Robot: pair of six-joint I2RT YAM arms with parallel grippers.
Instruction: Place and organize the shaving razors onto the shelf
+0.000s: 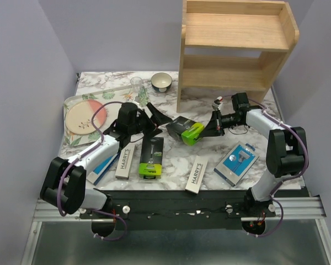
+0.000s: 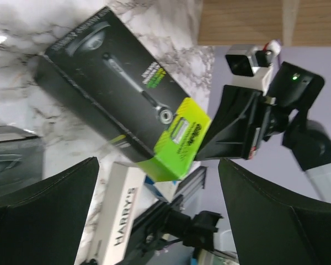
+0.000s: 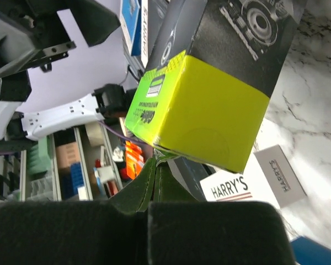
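Top external view, near edge of the surface point(image 1: 174, 159) first: a white HARRY'S box point(image 1: 124, 160), a flat black box point(image 1: 151, 157) with a lime end, a second HARRY'S box point(image 1: 196, 174) and a blue-and-white pack point(image 1: 237, 162) lie in a loose row. Another blue pack point(image 1: 102, 167) is half hidden under the left arm. Toward the middle, between the two arms, held up off the table, is the pack being worked, the angled black box point(image 1: 186, 130), its lime end toward the right arm. The left fingers point(image 2: 44, 221) stand wide apart just left of it and hold nothing; from the left wrist the box is beyond them, not between. The right fingers point(image 3: 209, 232) are pressed together with their tips at the edge of the lime end. They nip a thin flap there. At the far edge stands the shelf point(image 1: 234, 49), with no pack on it yet, and a floral tray point(image 1: 107, 95) sits at the far-left corner.

Closed tips look a poor hold for a box this long. It would likely go better to set it down, part the right fingers and span the box across its narrow sides near the middle. Then lift it level and set it well back on a tier against one side panel, leaving room for the other five.
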